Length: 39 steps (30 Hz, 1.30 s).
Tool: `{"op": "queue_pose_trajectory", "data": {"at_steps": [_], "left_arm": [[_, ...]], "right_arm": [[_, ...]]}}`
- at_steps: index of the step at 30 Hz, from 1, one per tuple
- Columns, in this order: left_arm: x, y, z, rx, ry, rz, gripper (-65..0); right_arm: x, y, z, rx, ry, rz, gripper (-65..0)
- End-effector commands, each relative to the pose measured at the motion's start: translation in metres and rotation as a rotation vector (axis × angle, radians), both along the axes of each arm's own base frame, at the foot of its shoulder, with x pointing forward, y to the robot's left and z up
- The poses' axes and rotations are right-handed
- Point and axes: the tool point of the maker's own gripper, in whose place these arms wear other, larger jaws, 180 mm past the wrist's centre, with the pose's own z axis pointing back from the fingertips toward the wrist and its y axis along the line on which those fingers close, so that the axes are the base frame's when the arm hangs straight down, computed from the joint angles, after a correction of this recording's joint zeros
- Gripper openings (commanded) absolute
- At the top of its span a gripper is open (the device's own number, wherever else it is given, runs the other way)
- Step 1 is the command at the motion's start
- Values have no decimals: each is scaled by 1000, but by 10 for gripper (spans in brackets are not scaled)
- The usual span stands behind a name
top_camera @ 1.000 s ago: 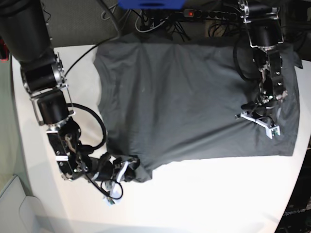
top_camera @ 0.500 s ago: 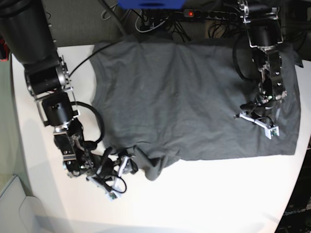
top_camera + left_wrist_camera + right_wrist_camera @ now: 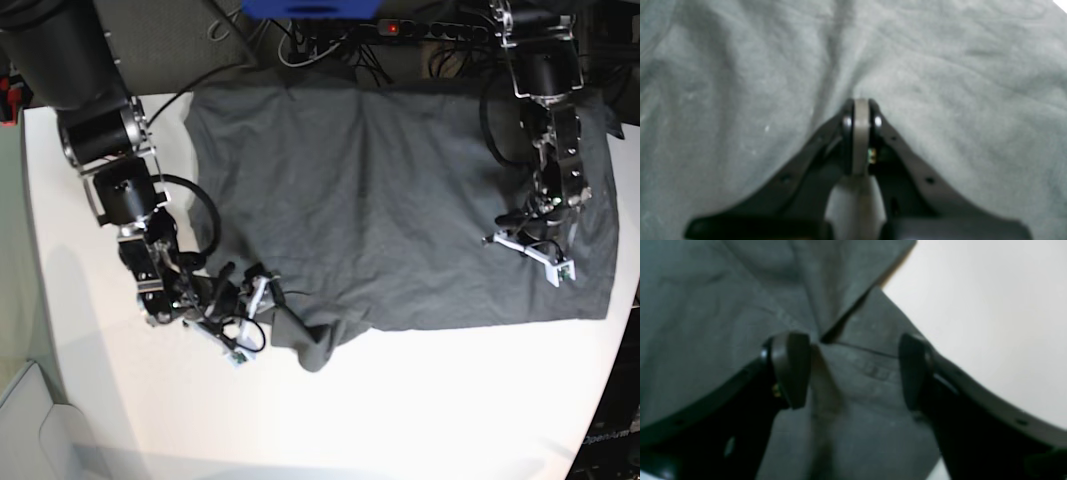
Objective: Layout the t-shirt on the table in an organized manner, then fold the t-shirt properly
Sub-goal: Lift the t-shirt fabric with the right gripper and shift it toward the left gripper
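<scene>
Shirt (image 3: pixel 390 200) lies spread over the far half of the table (image 3: pixel 420 400), mostly flat, its far edge at the table's far rim. Layout is largely done; folding has not begun, as no panel is doubled over in any view.

One defect remains: the shirt corner (image 3: pixel 315 350) nearest the right gripper is bunched and rolled under itself, standing proud of the otherwise straight near hem. In the right wrist view this shows as overlapping layers with a seam and a dark crease between them.

Right gripper (image 3: pixel 853 370) sits over that bunched corner with its jaws apart, cloth visible between the pads and nothing clamped. Whether the pads touch the cloth cannot be told.

Left gripper (image 3: pixel 860 110) rests on the shirt's opposite end, near the side hem, jaws pressed fully together. Light creases run toward its tip in the left wrist view; whether a pinch of cloth sits between the jaws cannot be told.

Judgement: the task is in the late smoothing stage. Outstanding items:
- draw the rumpled corner out flat toward the near table edge;
- check the sleeves, which cannot be made out clearly from the base view;
- carry out every fold.

Risk: the soft cloth may drag and re-wrinkle if either gripper slides across it.
</scene>
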Motion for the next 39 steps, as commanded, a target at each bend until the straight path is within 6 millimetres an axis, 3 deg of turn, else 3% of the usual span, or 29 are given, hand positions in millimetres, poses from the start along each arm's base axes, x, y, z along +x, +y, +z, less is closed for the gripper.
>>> {"op": "queue_pose_trajectory", "data": {"at_steps": [1, 6, 10, 20, 23, 25, 33, 35, 39], "left_arm": [[1, 6, 4, 10, 9, 4, -649], [1, 3, 3, 4, 8, 4, -649], [2, 3, 3, 4, 7, 4, -649], [2, 6, 4, 11, 8, 5, -649], [2, 6, 4, 11, 8, 5, -649], [2, 4, 3, 8, 8, 4, -649], [0, 5, 2, 10, 12, 5, -649], [0, 6, 3, 13, 12, 5, -649], [3, 6, 7, 11, -2, 4, -649]], "right_arm": [[16, 1, 26, 24, -76, 4, -351], [-2, 16, 35, 45, -135, 53, -556], [-15, 21, 28, 55, -129, 66, -631], [-35, 20, 6, 50, -75, 63, -639], [-32, 22, 11, 56, -88, 68, -640], [-20, 27, 25, 62, -119, 76, -641], [-8, 75, 52, 139, -169, 112, -639], [-9, 79, 48, 114, -169, 122, -639], [-25, 76, 12, 40, -96, 133, -641]]}}
